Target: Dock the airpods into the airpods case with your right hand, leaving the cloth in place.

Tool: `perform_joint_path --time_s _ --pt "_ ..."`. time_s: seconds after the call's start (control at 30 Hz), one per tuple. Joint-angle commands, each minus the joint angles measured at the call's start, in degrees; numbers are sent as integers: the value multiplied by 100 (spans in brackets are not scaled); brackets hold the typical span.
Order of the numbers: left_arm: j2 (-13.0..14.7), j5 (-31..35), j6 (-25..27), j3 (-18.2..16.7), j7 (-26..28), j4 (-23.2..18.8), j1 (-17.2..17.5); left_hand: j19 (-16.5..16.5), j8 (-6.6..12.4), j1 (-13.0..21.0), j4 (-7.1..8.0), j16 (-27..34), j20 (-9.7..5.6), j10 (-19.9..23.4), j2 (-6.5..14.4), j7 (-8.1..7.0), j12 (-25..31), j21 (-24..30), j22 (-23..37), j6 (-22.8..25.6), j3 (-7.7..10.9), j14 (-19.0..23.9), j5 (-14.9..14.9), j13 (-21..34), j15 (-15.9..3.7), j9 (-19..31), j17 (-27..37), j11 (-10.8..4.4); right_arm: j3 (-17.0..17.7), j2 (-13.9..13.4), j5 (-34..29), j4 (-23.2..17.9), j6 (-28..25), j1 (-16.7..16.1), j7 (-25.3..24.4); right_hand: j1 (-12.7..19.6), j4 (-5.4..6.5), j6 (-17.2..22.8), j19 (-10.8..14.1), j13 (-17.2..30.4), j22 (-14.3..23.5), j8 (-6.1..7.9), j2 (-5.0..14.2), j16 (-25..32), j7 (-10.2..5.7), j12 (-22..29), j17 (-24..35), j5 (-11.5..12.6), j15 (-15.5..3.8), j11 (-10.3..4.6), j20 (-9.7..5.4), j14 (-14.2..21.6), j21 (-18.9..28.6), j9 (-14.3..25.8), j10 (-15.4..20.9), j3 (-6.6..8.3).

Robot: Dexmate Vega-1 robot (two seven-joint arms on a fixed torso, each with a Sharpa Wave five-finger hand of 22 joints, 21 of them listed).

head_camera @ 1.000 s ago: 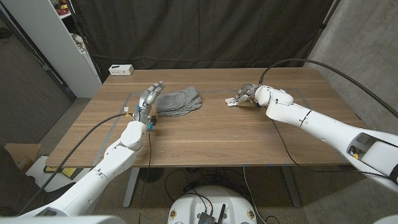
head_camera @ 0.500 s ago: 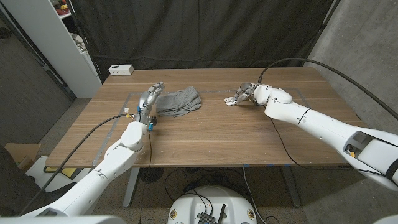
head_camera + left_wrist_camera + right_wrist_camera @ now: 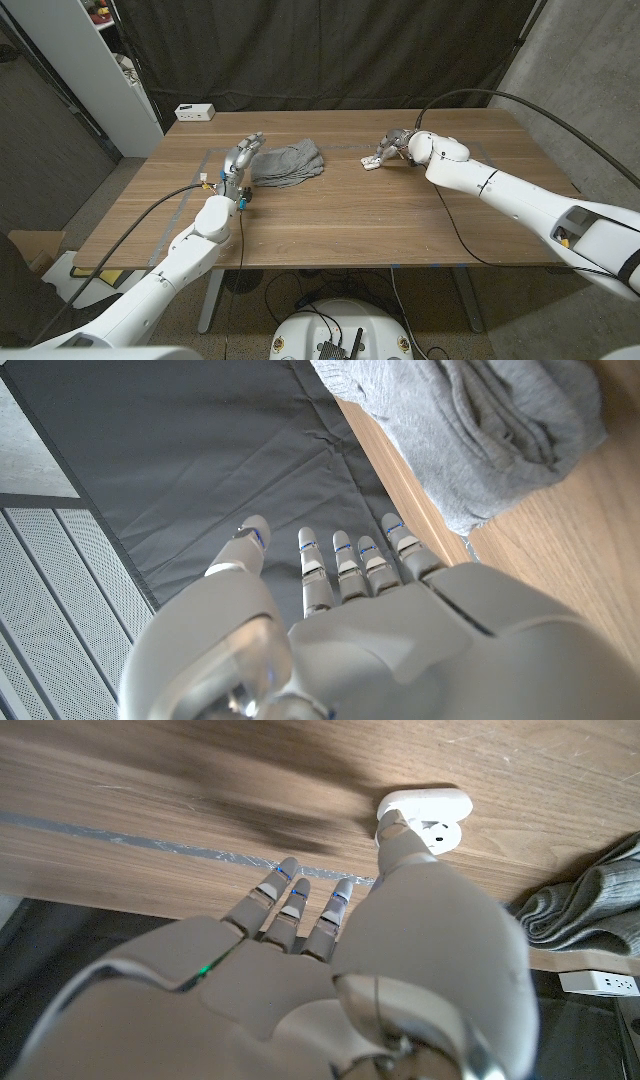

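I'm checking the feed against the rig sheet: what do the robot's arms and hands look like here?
Both arms are glossy white shells with rounded joints. The left hand and right hand are silver-grey metal, with thin blue bands on the fingers in the wrist views. A black cable runs along each arm; the right one loops high over the table.

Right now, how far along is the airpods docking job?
Early to midway. The cloth lies undisturbed beside the idle left hand. The right hand has a fingertip at the open white airpods case; whether it touches is unclear. Whether the earbuds are seated can't be told, so docking is unconfirmed.
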Motion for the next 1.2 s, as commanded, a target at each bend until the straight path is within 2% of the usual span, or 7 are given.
perform_joint_path --time_s 0.03,0.43,0.9,1.2 --pt "46 -39 45 -49 23 -73 64 -6 -2 -2 -21 18 44 13 8 -29 -7 6 24 5 7 -19 56 3 10 14 9 5 -124 109 54 300 110 134 166 1 -38 27 60 14 11 5 58 33 26 15 8 -23 -591 32 14 37 19 11 -14 -4" --pt "12 -42 -6 -20 -15 -19 36 -4 2 0 -20 17 47 8 9 -29 -9 8 24 18 5 -22 56 2 6 15 9 7 -31 124 115 300 175 59 -2 3 -40 27 83 6 11 -10 70 49 25 30 10 -24 -577 29 23 75 24 6 17 -8" --pt "-23 -64 23 9 -24 30 0 -3 -3 2 -20 20 40 13 8 -33 -6 11 25 8 1 -18 57 1 6 15 9 10 14 129 201 275 161 63 -42 31 -57 -5 211 -5 11 -42 77 82 85 52 10 -27 -565 124 76 168 60 0 76 -4" --pt "-37 -72 4 24 -40 77 -22 0 -6 5 -20 19 66 13 10 -39 -5 14 25 4 0 -19 58 0 7 15 9 1 38 154 325 350 200 75 -2 94 -101 -163 245 -12 10 -116 49 74 99 46 0 -28 -562 135 97 180 60 0 68 7"
